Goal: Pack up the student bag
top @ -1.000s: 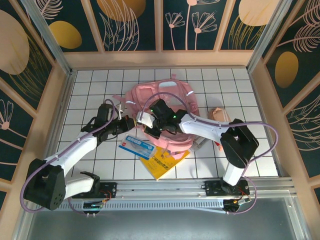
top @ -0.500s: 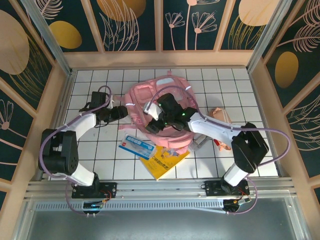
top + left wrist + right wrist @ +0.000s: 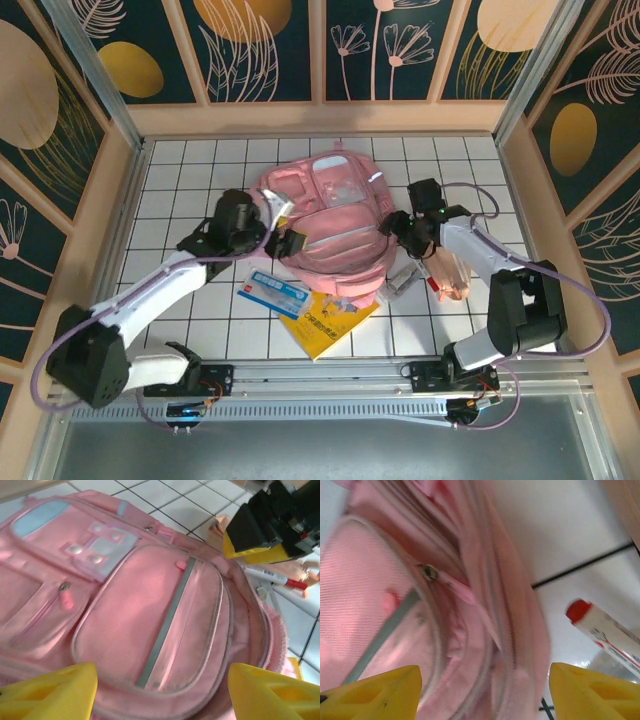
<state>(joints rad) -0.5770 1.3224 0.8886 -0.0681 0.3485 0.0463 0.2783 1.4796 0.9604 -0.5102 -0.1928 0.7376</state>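
Books (image 3: pixel 322 325) and marker (image 3: pixel 272 575) lie beside student bag (image 3: pixel 335 238).

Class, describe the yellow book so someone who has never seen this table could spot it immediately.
On the white tiled table, find the pink backpack in the middle. Two flat items lie just below it in the top view. The yellow book is the right one; its neighbour, the booklet, is blue and white.

Book (image 3: pixel 325 322): at 6 o'clock in the top view, cover print is seen but too small to be read.
Card (image 3: pixel 275 293): at 7 o'clock, printing illegible.
Marker (image 3: pixel 272 575): label marks blurred, nothing can be read.
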